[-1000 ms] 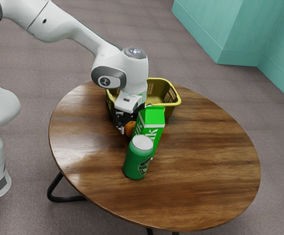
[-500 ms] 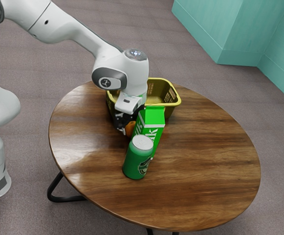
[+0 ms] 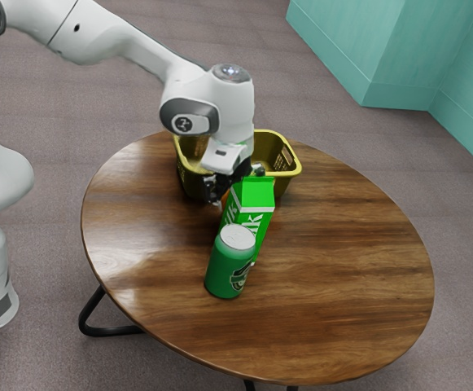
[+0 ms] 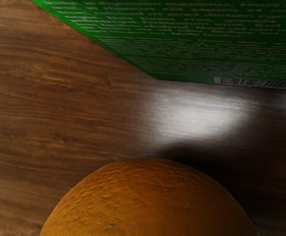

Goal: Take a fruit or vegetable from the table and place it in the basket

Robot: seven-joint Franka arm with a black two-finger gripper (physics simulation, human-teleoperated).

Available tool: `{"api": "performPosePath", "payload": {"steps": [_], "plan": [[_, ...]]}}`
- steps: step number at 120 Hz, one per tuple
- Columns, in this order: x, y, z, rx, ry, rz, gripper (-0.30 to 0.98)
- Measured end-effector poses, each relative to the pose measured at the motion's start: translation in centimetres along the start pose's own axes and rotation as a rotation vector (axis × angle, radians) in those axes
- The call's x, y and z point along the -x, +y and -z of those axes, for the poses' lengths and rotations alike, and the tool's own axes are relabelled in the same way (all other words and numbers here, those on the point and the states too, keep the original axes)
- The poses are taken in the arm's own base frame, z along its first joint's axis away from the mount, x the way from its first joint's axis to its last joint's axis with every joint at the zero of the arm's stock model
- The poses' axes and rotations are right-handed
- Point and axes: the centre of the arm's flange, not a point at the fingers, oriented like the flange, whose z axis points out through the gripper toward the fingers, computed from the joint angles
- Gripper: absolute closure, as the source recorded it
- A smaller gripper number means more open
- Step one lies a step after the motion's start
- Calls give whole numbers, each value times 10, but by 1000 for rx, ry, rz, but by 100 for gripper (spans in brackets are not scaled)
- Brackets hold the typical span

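My black gripper [image 3: 222, 194] is beside the green milk carton [image 3: 252, 212] in the exterior view, raised over the table and near the basket's close side. It is shut on the orange [image 3: 226, 198], mostly hidden there by the gripper and carton. In the wrist view the orange [image 4: 150, 201] looms large at the lower edge, with a dark shadow on the wood beyond it. The yellow basket [image 3: 289, 173] stands behind the carton and is partly covered by my hand.
A green can [image 3: 229, 262] stands in front of the milk carton, nearly against it in the exterior view. The carton's printed side [image 4: 202, 44] is close to the orange in the wrist view. The round wooden table [image 3: 342, 269] extends toward the exterior view's right.
My hand has risen and shifted slightly toward the exterior view's right, and the orange has come up with it. Carton, can and basket have stayed put.
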Motion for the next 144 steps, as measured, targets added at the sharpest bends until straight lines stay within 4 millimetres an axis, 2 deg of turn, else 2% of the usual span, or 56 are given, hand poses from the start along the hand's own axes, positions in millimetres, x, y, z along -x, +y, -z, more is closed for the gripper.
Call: {"api": "performPosePath", "payload": {"steps": [32,42,47,82,105,124,134,144], "plan": [[12,-40,65,-74,-2,41,34],[23,-56,94,-103,2,68,34],[33,-60,100,-102,3,88,33],[113,-65,91,-40,-3,214,38],[123,-63,88,-27,-5,212,38],[146,-63,84,-20,-6,239,37],[144,-64,83,-14,-6,228,21],[143,-64,83,-4,2,223,12]]}}
